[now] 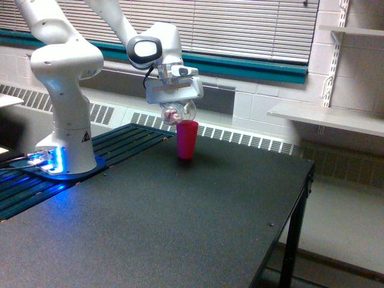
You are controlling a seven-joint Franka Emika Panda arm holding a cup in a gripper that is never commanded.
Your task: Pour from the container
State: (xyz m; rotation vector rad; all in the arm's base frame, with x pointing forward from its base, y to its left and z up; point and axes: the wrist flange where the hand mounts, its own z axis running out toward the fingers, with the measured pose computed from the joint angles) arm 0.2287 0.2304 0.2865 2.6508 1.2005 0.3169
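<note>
The container, a small clear plastic cup with pinkish bits showing through its wall, hangs tipped on its side under my gripper, which is shut on it. Its lower edge sits right at the rim of the opaque pink cup, which stands upright on the black table. The container is slightly to the exterior view's left of the pink cup's opening. My fingers are mostly hidden behind the white gripper body.
The white arm base stands at the exterior view's left, on a slatted dark mat with a blue light. A white shelf is at the right, beyond the table edge. A radiator grille and window blinds run behind.
</note>
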